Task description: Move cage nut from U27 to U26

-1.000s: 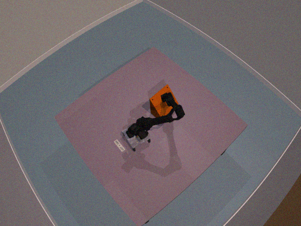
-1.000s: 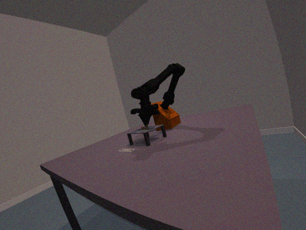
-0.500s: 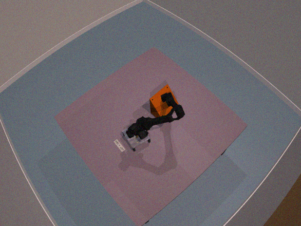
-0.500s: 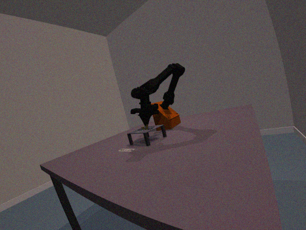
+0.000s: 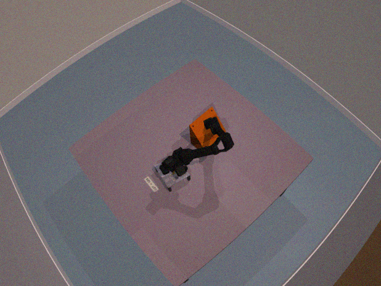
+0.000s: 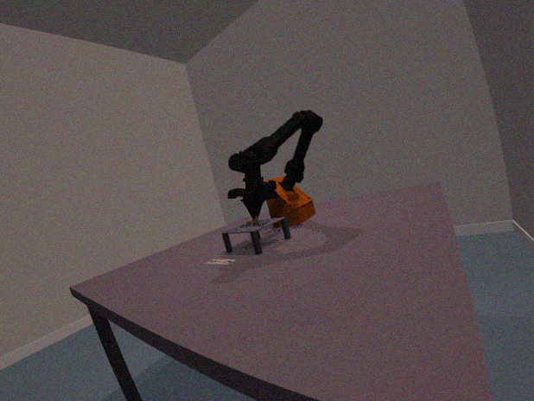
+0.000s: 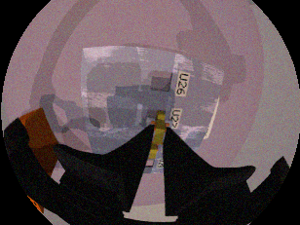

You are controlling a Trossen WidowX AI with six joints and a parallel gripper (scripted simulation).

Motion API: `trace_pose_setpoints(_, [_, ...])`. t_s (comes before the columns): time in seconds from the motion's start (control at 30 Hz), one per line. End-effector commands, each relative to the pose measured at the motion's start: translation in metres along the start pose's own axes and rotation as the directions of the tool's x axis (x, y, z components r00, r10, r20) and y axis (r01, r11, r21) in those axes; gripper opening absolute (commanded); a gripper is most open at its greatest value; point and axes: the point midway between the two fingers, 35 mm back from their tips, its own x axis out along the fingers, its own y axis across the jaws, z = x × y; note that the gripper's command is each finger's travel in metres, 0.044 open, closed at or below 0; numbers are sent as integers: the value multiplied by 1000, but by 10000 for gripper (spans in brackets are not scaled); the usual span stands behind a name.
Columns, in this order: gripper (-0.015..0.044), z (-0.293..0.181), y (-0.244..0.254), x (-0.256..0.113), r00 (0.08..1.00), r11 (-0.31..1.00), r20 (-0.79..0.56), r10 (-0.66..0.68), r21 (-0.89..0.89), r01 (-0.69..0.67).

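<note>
Now on the carrying step, by the look of it: holding the yellow cage nut (image 6: 256, 219) (image 7: 160, 121) in the narrow-set pincer (image 5: 173, 171) (image 6: 255, 217) (image 7: 161, 127), apparently drawn up just above hole U27 (image 7: 150, 115) of the rail plate (image 5: 170, 182) (image 6: 242, 229) (image 7: 97, 72). Next, carry across to hole U26 (image 7: 161, 83) — keep square, then press down until both wings spring open beneath; only then release and back away. Avoid brushing the other nut (image 6: 249, 224) (image 7: 153, 152). Counting: two nuts, one plate, three hole labels, the last partly hidden — plus one white card (image 5: 151, 183) (image 6: 221, 262) and one orange block (image 5: 200, 130) (image 6: 294, 214) (image 7: 37, 128) on the tabletop (image 5: 123, 172) (image 6: 346, 294) (image 7: 117, 23).
</note>
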Motion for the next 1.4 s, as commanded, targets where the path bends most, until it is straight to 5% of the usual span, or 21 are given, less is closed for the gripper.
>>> trace_pose_setpoints(0.0, [26,1,0,-1,1000,1000,4,0,-4,0])
trace_pose_setpoints(1.37, [26,1,-1,-3,1000,1000,3,18,-4,-18])
